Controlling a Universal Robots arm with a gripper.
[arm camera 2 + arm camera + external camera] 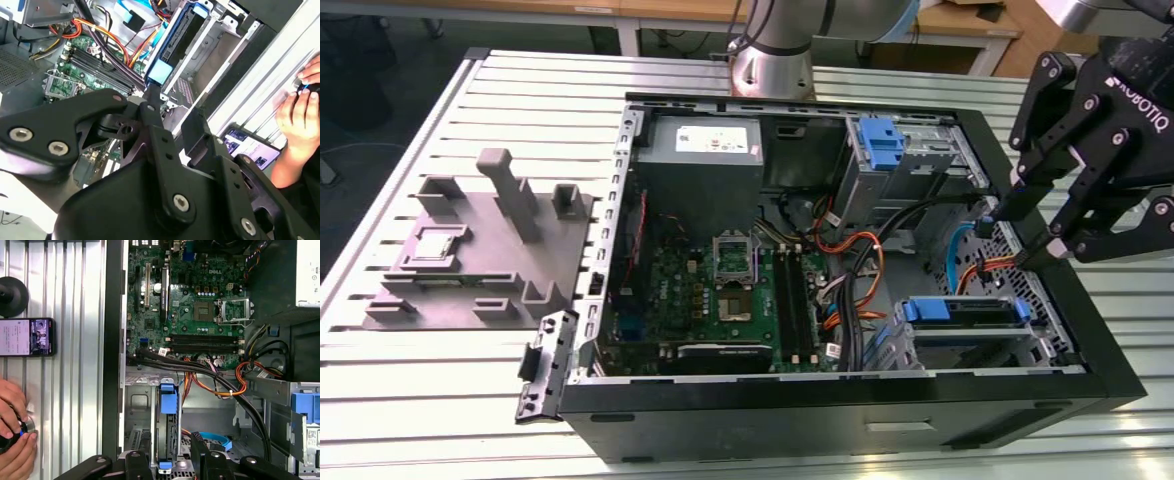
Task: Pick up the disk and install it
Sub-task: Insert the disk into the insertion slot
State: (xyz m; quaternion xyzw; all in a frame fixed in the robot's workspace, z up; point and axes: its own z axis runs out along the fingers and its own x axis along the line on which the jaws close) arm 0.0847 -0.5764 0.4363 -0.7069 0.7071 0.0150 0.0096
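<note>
claw: the gripper [1027, 232] hangs at about 3 o'clock in the exterior view, above the rim of the open case [827, 415], its two black fingers spread apart with nothing between them.
disk: the disk [965, 311] stands on edge in the drive cage [905, 340] at about 4 o'clock of the case, blue rail uppermost. in the first wrist view it lines up under the gap between the fingers, not touched.
snag risk: the orange cables [861, 265] and the black cable bundle [200, 371] run just beside the cage, so a finger coming down off-line could hook them.
jam risk: thin sheet-metal walls sit close on both sides, so i reckon a tilted pull could wedge the rail.
bystander risk: a hand [14, 415] rests on the table [454, 400] near the case.
materials: ribbed aluminium table, matte black case, dull grey stamped steel cage, glossy blue plastic rail, slack rubbery cables.
</note>
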